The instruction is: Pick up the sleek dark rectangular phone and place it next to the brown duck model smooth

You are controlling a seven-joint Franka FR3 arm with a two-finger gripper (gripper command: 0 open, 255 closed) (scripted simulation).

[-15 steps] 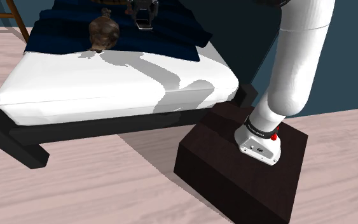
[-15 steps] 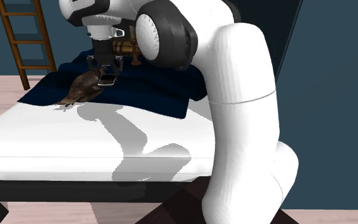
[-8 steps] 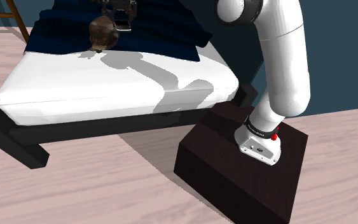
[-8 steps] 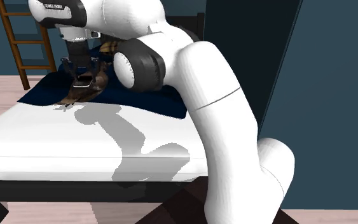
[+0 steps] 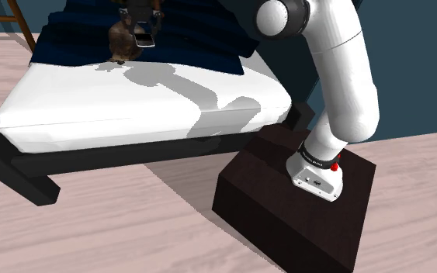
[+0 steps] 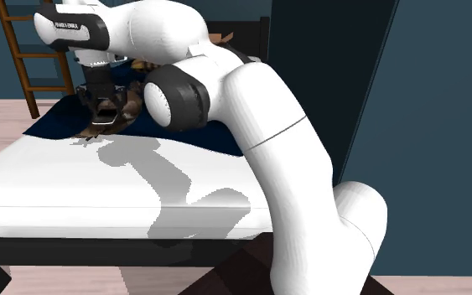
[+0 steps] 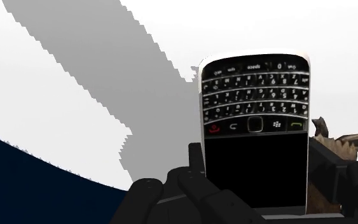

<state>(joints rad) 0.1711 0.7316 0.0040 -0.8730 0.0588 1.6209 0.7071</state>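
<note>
A dark rectangular phone [image 7: 255,127] with a keypad and silver rim is clasped between my gripper's [image 7: 260,167] black fingers [image 7: 195,167]. In the shoulder view the phone [image 5: 143,39] hangs just right of the brown duck model [image 5: 120,40], close above the dark blue blanket [image 5: 201,35], with the gripper [image 5: 140,25] over it. The second exterior view has the gripper [image 6: 101,107] and phone [image 6: 101,125] in front of the duck [image 6: 116,120], partly hiding it. Beside the phone, part of the duck [image 7: 349,142] shows in the wrist view.
The blanket covers the far part of a white mattress [image 5: 131,101] on a dark bed frame [image 5: 22,167]. A wooden ladder [image 6: 33,50] stands behind the bed. Another brown object [image 6: 147,64] lies further back on the blanket. My stand [image 5: 302,202] sits beside the bed.
The arm has swung toward the shoulder view's left, carrying the phone from well right of the duck to right beside it, and lowered a little.
</note>
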